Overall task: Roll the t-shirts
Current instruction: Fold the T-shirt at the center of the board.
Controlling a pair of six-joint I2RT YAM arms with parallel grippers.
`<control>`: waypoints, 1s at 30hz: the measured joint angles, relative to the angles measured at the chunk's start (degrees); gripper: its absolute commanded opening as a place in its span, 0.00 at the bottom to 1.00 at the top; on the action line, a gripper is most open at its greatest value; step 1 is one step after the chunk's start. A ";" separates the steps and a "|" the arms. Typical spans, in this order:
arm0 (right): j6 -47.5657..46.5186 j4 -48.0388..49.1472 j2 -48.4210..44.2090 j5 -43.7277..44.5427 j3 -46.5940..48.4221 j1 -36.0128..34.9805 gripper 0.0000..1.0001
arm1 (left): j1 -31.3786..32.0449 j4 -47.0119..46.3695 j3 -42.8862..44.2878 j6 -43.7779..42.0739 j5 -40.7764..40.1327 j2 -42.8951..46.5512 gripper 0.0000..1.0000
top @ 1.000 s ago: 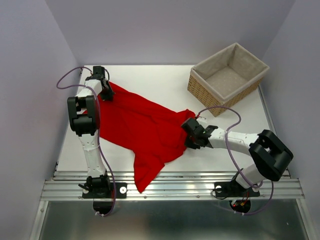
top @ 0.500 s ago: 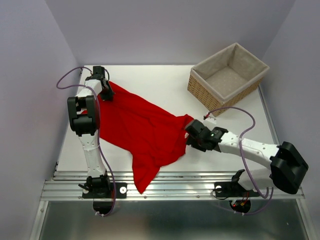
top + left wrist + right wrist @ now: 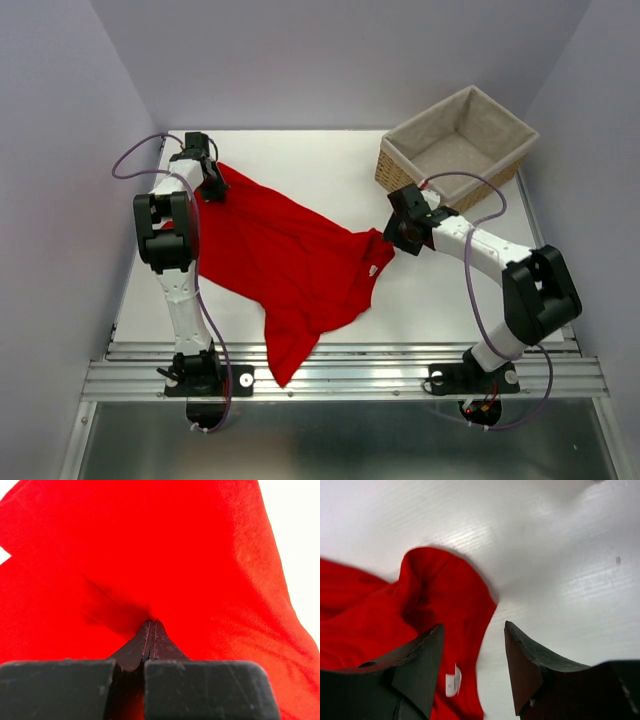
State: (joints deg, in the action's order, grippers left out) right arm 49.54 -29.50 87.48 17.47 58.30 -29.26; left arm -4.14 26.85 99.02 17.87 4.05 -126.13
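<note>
The red t-shirt lies spread and creased across the white table, one end hanging over the near edge. At its far left corner my left gripper is shut on the fabric; in the left wrist view the closed tips pinch a fold of the t-shirt. My right gripper hovers open over the shirt's right edge, beside the basket. In the right wrist view its jaws stand apart above the t-shirt's edge and its white label, holding nothing.
A beige-lined wicker basket stands at the back right corner, just behind my right wrist. The metal rail runs along the near edge. Purple-grey walls close in on the left, back and right.
My right gripper has opened and let go of the shirt, then swung back and to the right toward the basket. The shirt's right corner now lies rumpled. The left arm has not moved.
</note>
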 measured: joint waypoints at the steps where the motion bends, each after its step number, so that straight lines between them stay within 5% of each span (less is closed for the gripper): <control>1: -1.20 0.52 2.03 -0.48 1.18 0.74 0.55 | 0.00 0.09 -0.15 0.00 0.04 0.17 0.00; 6: -4.55 1.64 10.08 -1.92 5.73 1.73 0.48 | -0.07 0.02 -0.44 0.00 0.15 1.20 0.00; 13: -5.84 2.82 15.65 -1.20 6.60 1.81 0.01 | -0.07 0.04 -0.46 0.00 0.33 1.51 0.00; 24: -1.73 4.31 7.30 4.81 -3.82 1.79 0.01 | 0.17 0.37 -0.46 0.02 1.92 1.51 0.00; 25: -1.40 4.33 6.84 4.90 -4.52 1.79 0.06 | 0.28 0.48 -0.44 0.02 2.12 1.51 0.00; 26: -1.03 4.48 5.99 5.01 -5.44 1.79 0.22 | 0.35 0.52 -0.46 0.02 2.32 1.51 0.00; 30: 0.00 3.69 3.10 5.57 -8.04 1.79 0.32 | 0.57 0.68 -0.46 0.02 2.99 1.49 0.00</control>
State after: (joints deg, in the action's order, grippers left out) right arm 49.54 -25.80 90.59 23.05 50.26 -27.46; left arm -3.57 27.53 98.56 17.89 7.05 -124.64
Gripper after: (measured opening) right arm 0.290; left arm 0.018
